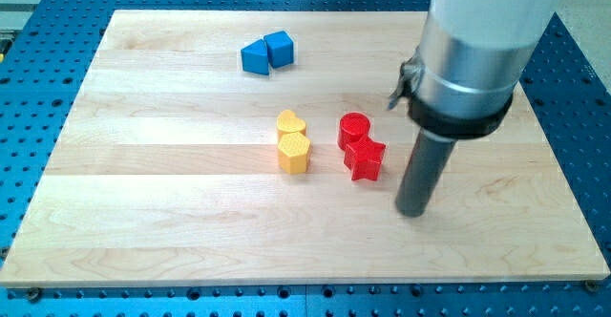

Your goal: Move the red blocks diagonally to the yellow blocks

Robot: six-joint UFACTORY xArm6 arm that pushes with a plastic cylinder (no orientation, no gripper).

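Camera view shows us the two red blocks near the middle of the wooden board: a red cylinder and, touching it toward the view's bottom right, a red star-shaped block. Just to the view's left of them, with a narrow gap between, sit the two yellow blocks, a yellow heart-like block pressed against a yellow hexagonal block below it. My tip rests on the board to the view's right of the red star and slightly lower, near it but apart from it. We carry no pincer, only the dark rod, which holds nothing. Toward the view's top, well apart, two blue blocks touch each other; their exact shapes we cannot tell.
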